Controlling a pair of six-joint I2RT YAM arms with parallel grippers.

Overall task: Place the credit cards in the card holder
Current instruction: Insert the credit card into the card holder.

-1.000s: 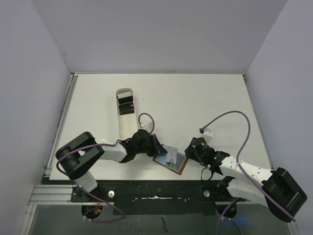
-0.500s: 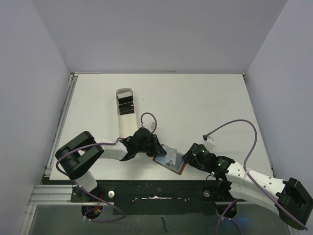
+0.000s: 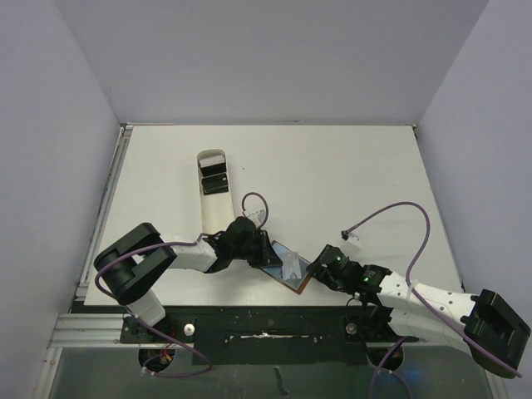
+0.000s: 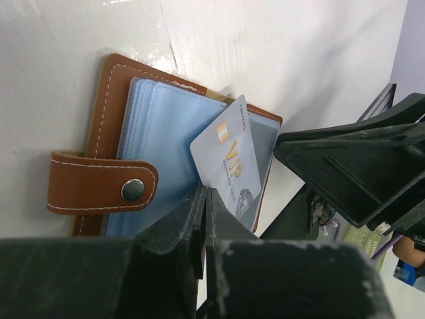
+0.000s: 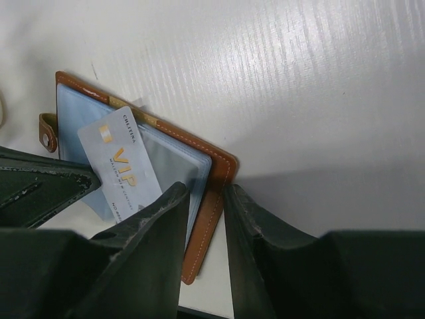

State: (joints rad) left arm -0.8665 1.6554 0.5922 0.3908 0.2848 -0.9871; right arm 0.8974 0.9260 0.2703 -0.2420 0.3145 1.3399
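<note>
1. Since 1 s ago the R gripper [image 3: 314, 268] has come down and to the left. It is now just beside the right edge of the wallet [image 3: 281, 264]. The R forearm lies lower, nearer the front edge of the table [image 3: 349, 166], and its purple cable [image 3: 407, 209] makes a different loop. L arm and wallet look almost unchanged.
2. Wallet: it lies open and flat on the table near the front edge, btw. the two grippers. It is brown leather outside w/ pale blue pockets [image 4: 156, 126] inside. A tab [image 4: 93, 183] w/ a metal snap [image 4: 133, 190] is folded over the pockets.
3. VIP card [image 4: 226, 163]: pale and tilted, it lies across the pockets. I cannot tell if it sits inside a pocket or only on top.
4. L gripper [image 3: 259, 249]: fingers pressed together, nothing seen btw. them. The tips are over the wallet's left part, just beside the card's edge. Contact w/ the wallet cannot be told.
5. R gripper: fingers [image 5: 153, 232] stand a narrow gap apart, and the wallet's brown edge shows in that gap. I cannot tell if the pads touch it.
6. Dark cards [image 3: 214, 179] lie in the white tray [image 3: 202, 199], farther back on the table and well apart from the wallet.
</note>
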